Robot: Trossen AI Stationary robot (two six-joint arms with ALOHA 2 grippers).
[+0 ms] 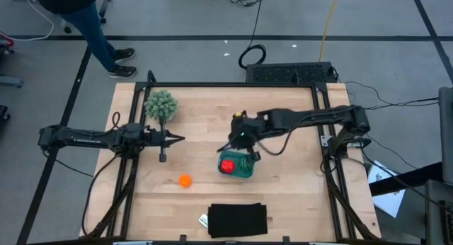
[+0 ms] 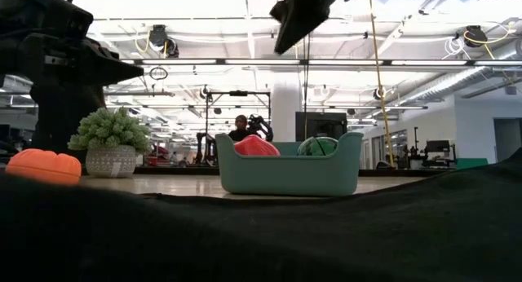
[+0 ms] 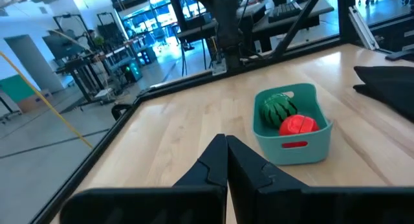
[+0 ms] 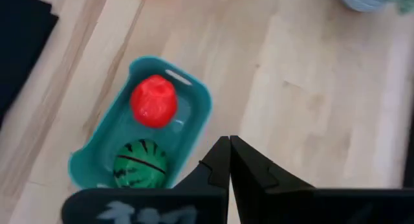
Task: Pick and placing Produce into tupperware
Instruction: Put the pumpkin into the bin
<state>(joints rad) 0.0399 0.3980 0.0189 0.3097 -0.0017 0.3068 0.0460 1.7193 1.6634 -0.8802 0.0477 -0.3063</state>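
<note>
Wooden table (image 1: 283, 195), black frame rails along its edges. Left arm reaches in from the left edge; left gripper (image 1: 178, 139) hangs over the left-centre of the table, fingers pressed together, nothing between them. Right arm comes in from the right edge, bent toward the middle; right gripper (image 1: 225, 147) hovers above the table just beside the tub, fingers pressed together and empty. Black mat (image 1: 238, 220) lies flat at the near edge, centre. Fuzzy pale-green bush (image 1: 161, 105) in a small pot stands near the far left corner, beside the left arm. Teal tub (image 1: 241, 165) sits a little right of table centre, between the right gripper and the mat, apart from both. Inside it: striped green ball (image 4: 140, 171) and red ball (image 4: 154, 100), side by side. Orange ball (image 1: 185, 180), the smallest, rests on bare wood left of the tub, well apart from it, toward the near edge.
</note>
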